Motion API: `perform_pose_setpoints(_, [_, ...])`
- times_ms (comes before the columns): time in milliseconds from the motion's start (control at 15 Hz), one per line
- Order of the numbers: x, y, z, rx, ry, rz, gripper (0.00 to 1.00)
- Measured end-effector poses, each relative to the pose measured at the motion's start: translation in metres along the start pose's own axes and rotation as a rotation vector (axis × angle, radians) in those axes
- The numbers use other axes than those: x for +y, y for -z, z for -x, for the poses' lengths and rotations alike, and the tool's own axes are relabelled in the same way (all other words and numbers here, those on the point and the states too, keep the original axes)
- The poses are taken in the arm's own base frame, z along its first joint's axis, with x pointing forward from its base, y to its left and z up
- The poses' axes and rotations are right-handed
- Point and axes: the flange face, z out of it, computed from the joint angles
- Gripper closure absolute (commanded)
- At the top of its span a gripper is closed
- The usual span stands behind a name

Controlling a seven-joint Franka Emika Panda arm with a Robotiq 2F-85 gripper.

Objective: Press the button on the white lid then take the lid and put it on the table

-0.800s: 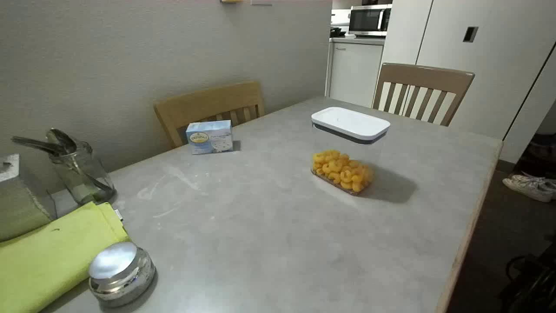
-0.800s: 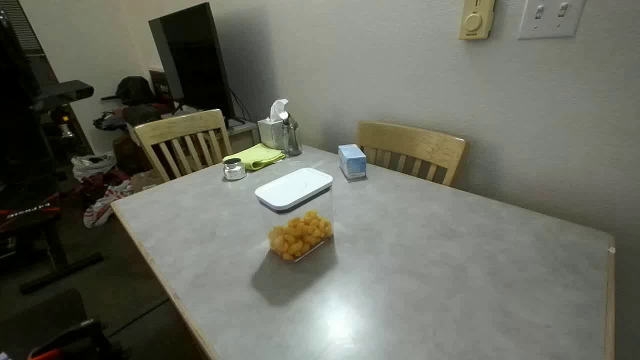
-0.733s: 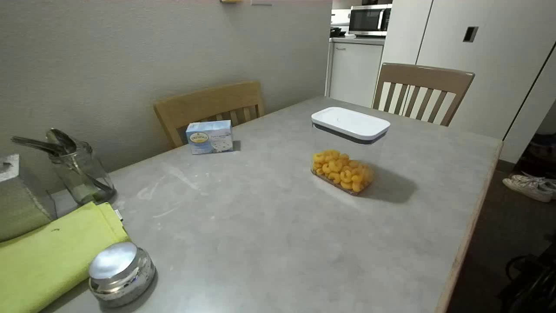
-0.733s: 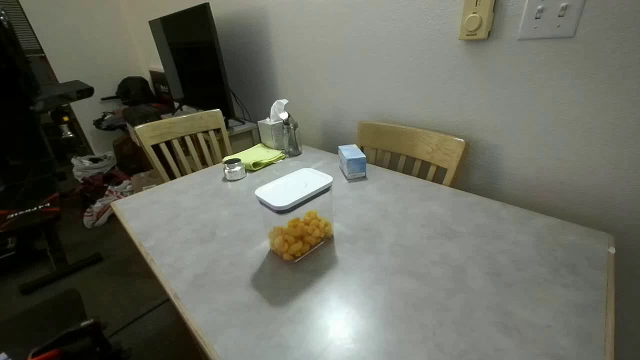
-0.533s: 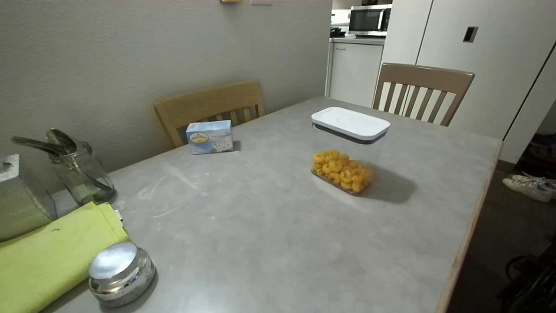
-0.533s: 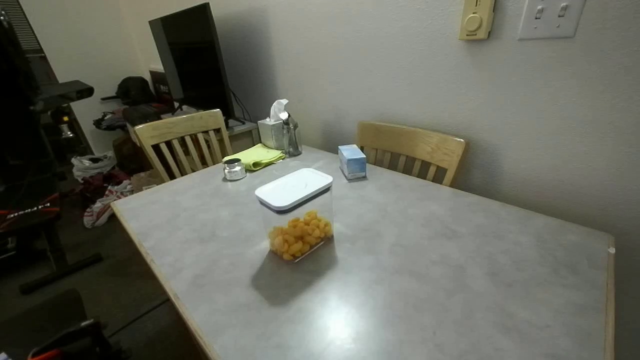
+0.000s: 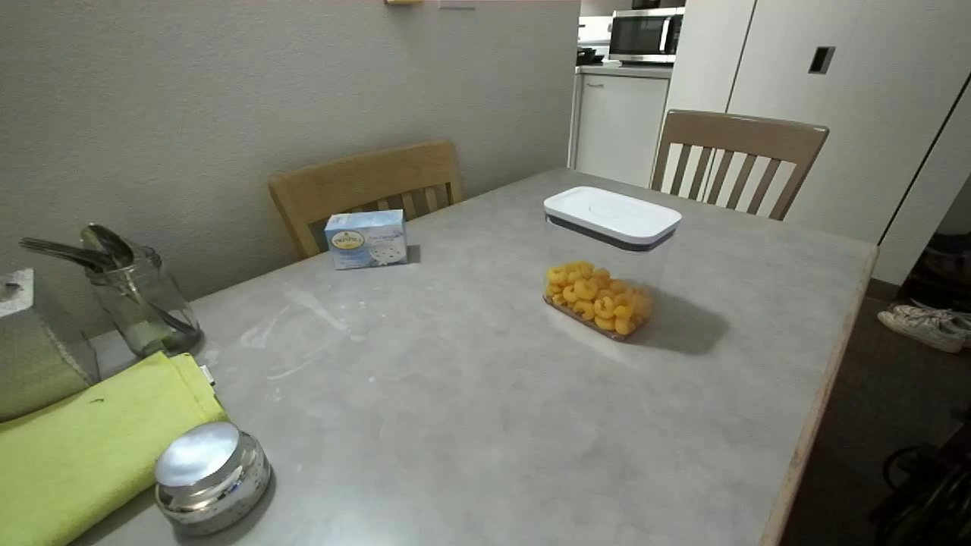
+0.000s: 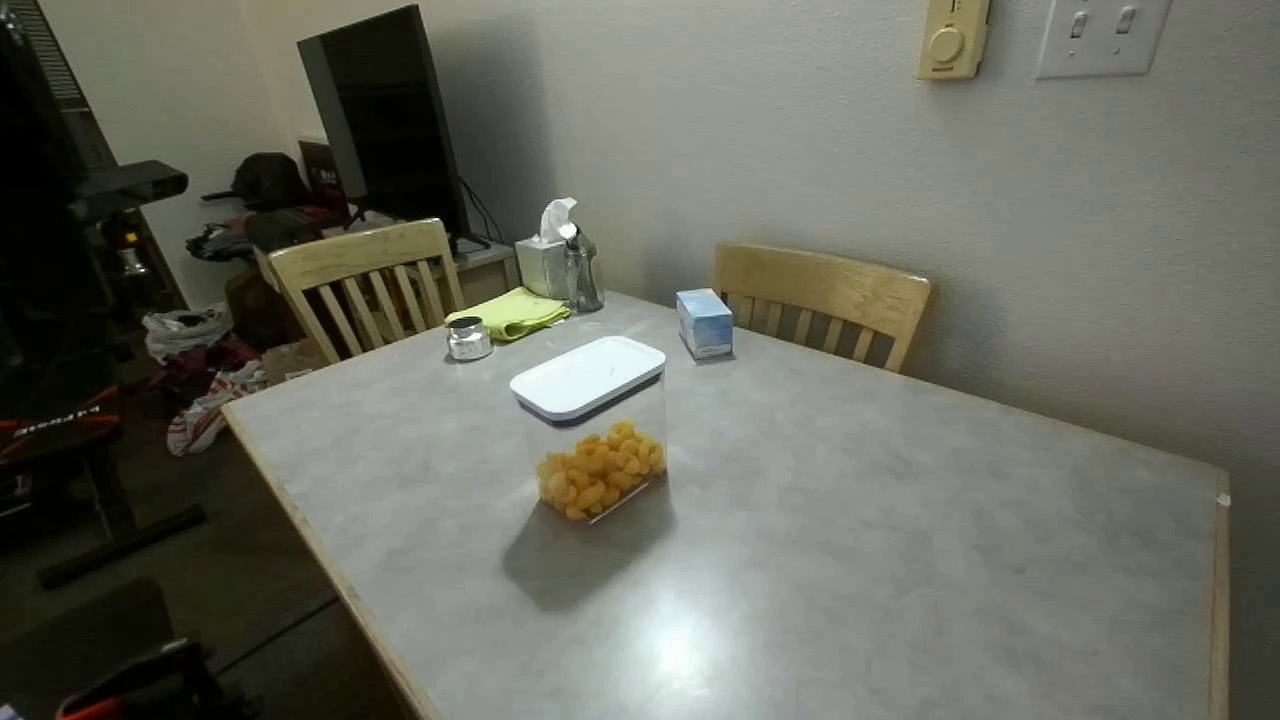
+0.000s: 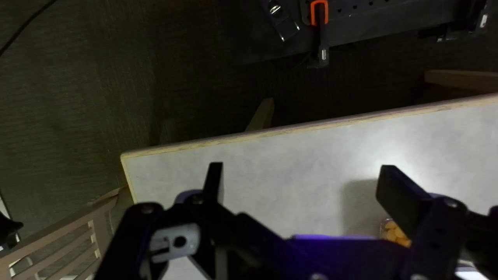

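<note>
The white lid (image 7: 613,214) sits flat on a clear container of yellow food (image 7: 599,298), which stands upright on the grey table (image 7: 455,394). The lid (image 8: 588,377) and container (image 8: 600,470) also show in the other exterior view. The button shows only as a faint outline in the lid's middle (image 7: 604,210). In the wrist view my gripper (image 9: 301,171) is open and empty, above the table (image 9: 280,175) near its edge. Part of the yellow food (image 9: 393,233) shows behind the right finger; the lid is mostly hidden there. No exterior view shows my gripper.
A blue tea box (image 7: 368,240) stands by the wall side. A silver jar (image 7: 212,478), yellow-green cloth (image 7: 98,440), glass jar with utensils (image 7: 144,303) and tissue box (image 8: 541,265) stand at one end. Wooden chairs (image 8: 825,300) surround the table.
</note>
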Motion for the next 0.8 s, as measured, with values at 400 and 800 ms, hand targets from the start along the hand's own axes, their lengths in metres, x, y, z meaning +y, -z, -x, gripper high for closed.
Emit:
perform_pose_setpoints(400, [-0.015,0.008,-0.032,-0.021,0.066,0.035,0.00])
perform_pose_setpoints(800, [-0.054,0.008,-0.063,-0.051,0.166,0.079,0.00])
